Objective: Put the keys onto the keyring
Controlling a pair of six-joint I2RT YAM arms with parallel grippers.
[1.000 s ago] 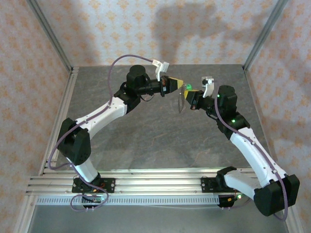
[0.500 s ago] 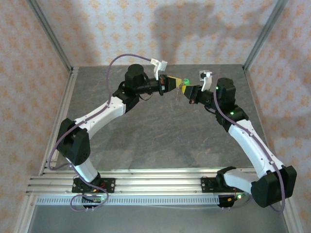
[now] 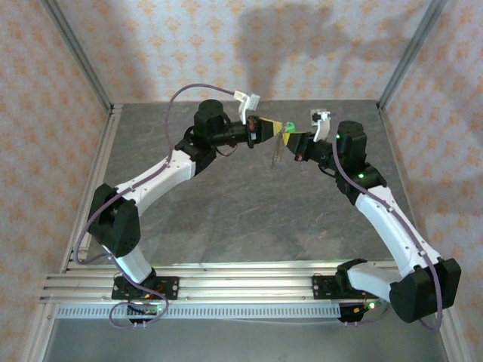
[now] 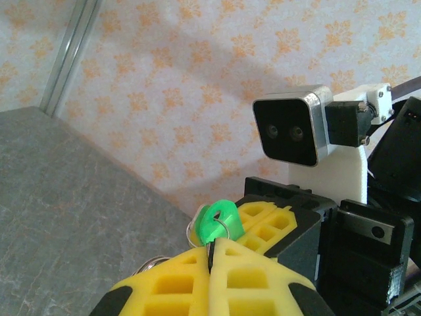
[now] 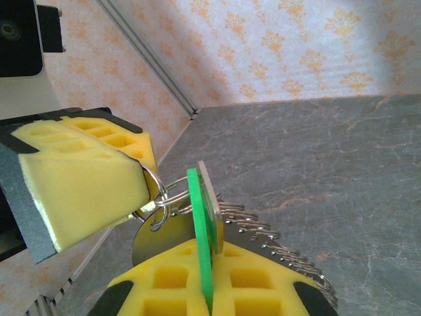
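Facing mid-air, left claw (image 4: 212, 258) pinching keyring (image 5: 158, 197), right claw (image 5: 209, 255) gripping green key (image 5: 195, 207)

Shiny metal keyring (image 5: 162, 197), grn plastic key head (image 5: 199, 217), matt foam pads (image 5: 79, 191)

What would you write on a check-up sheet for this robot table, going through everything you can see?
Surface: table, grey with a stone look.
Job's things: green key and wire-thin keyring, both held up in the air between the two arms; a silvery chain-like strand hangs with them.
Clutter: nothing seen.
Grippers: left gripper shut on the keyring; right gripper shut on the green key; their tips are close together.
Cables: purple cable loops above the left arm, away from the fingers.
Surroundings: orange-patterned walls and metal frame posts.
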